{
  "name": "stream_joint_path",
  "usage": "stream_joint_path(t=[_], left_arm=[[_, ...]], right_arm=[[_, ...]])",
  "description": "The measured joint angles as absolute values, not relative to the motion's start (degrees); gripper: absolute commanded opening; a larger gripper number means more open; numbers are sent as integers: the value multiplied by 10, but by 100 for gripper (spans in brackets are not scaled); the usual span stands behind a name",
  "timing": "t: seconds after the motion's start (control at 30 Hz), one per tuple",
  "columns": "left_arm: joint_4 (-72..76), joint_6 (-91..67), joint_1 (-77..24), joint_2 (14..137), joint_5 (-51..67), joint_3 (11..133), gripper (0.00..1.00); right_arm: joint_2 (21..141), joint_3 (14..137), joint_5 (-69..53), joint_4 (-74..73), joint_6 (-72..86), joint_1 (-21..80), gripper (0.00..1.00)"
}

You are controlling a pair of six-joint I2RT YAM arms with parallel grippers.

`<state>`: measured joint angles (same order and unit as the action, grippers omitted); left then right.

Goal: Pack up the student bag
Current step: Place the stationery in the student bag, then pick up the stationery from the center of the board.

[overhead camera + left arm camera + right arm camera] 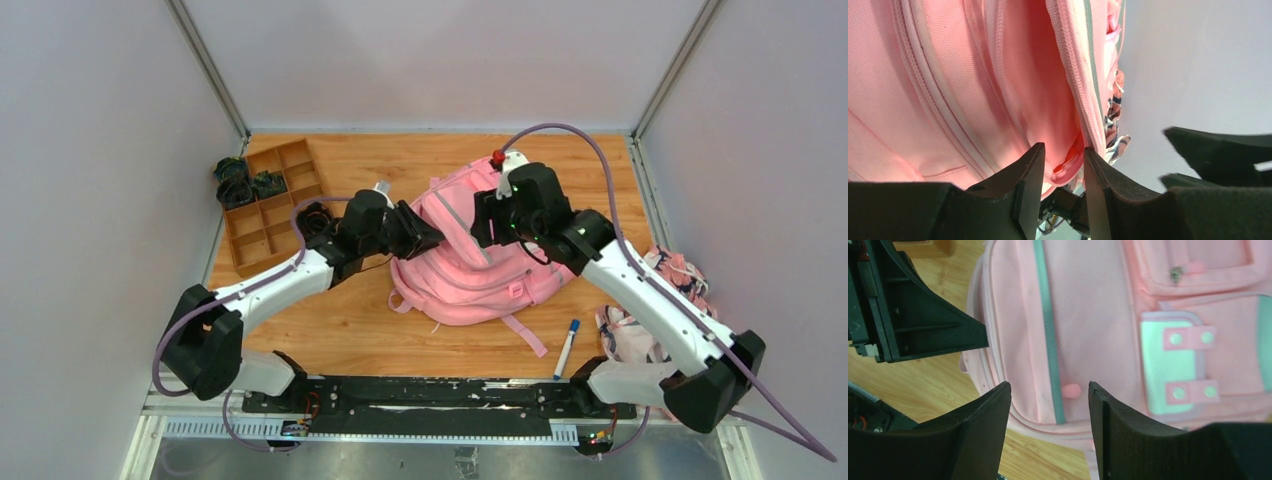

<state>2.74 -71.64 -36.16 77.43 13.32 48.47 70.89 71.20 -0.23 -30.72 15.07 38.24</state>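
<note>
The student bag [480,270], a pink backpack with grey trim, lies at the table's middle with its top toward the back. My left gripper [435,238] is at the bag's left edge. In the left wrist view it [1064,147] is part open around a fold of the bag's zipper edge [1068,167], and the fabric [948,90] rises above it. My right gripper [482,222] hovers over the bag's upper part. In the right wrist view it [1049,385] is open and empty above the bag's front [1088,315], near a pink zipper pull [1071,390] and the white label patch [1168,367].
A wooden compartment tray [265,205] holding dark items stands at the back left. A blue marker [566,347] lies in front of the bag on the right. The pink-and-navy floral cloth [655,305] lies at the right edge. A red cable fitting sits on my right gripper's wrist.
</note>
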Motion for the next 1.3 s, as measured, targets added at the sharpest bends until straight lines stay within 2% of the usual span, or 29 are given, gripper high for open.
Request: stream_joint_path(t=[0.17, 0.3, 0.43, 0.57, 0.77, 0.9, 1.03, 1.2, 1.27, 1.3], left_arm=[[25, -695, -362, 802, 151, 489, 40], [10, -671, -362, 802, 152, 497, 40], [-26, -641, -362, 775, 143, 498, 40], [-65, -610, -362, 720, 126, 495, 40], [-115, -568, -362, 643, 97, 485, 41], [-146, -541, -362, 620, 78, 484, 46], [-171, -520, -362, 613, 62, 484, 48], [-187, -505, -361, 608, 48, 484, 47], [-192, -501, -361, 604, 45, 484, 47], [-195, -501, -359, 601, 45, 484, 47]], right_arm=[[620, 712, 98, -382, 174, 371, 62], [561, 675, 149, -449, 239, 292, 60], [518, 560, 149, -522, 319, 214, 59], [481, 436, 135, -572, 403, 187, 59], [452, 344, 135, -587, 481, 170, 58], [463, 311, 135, -573, 503, 162, 56], [475, 281, 126, -537, 515, 153, 46], [490, 244, 100, -487, 525, 146, 19], [490, 242, 95, -473, 526, 146, 2], [490, 241, 93, -470, 524, 145, 0]])
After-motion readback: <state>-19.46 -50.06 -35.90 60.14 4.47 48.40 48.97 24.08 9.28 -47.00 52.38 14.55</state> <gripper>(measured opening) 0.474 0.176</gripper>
